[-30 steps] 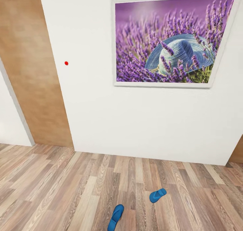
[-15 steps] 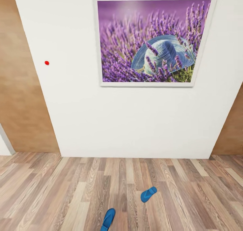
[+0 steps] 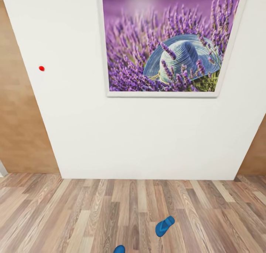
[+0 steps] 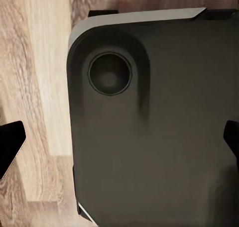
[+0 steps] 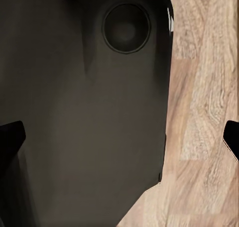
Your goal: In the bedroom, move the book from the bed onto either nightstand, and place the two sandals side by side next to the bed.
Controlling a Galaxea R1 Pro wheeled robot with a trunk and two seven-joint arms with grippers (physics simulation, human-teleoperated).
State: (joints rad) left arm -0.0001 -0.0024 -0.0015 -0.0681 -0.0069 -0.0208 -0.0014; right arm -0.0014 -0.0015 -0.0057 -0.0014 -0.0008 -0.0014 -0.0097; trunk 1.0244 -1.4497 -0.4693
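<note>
Wood floor between spread, empty pincer tips

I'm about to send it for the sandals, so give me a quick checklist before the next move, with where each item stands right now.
1. Both sandals in sight: ok. One sandal lies whole on the wood floor; the second sandal is cut off by the head view's lower edge.
2. Sandals side by side: not ok, apart and angled differently.
3. Bed located: cannot tell; ahead is a white wall with a lavender picture.
4. Left tool free: ok, open, nothing between the fingers.
5. Right tool free: ok, open.
</note>
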